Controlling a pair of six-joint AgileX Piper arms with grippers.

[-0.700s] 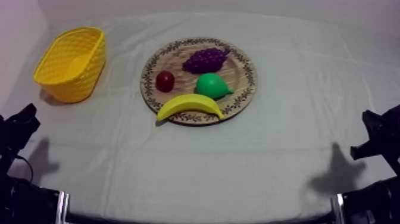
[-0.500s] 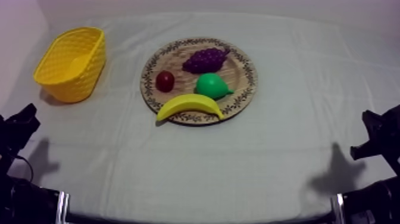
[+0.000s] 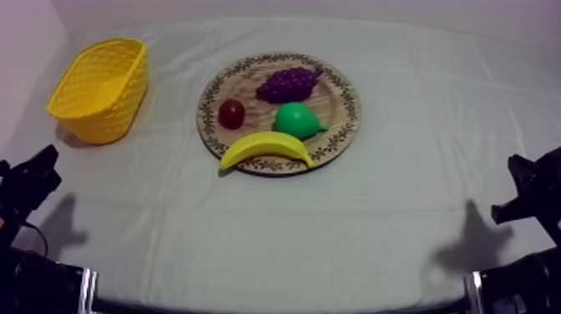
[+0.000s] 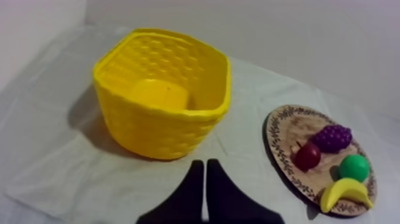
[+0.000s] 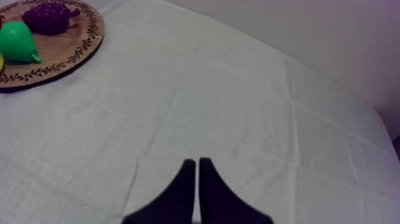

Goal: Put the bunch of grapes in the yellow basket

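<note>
Purple bunch of grapes (image 3: 288, 83) beside pear (image 3: 298, 121)

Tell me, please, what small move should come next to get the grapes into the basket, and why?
Probably raise the left gripper toward the bunch of grapes and open it: it and the right gripper are shut; the grapes lie untouched on the wooden board, and the yellow basket stands on that arm's side.

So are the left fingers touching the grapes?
Apart. In the top view the left gripper hovers at the table's left side, with bare cloth between it and the bunch of grapes on the wooden board.
</note>
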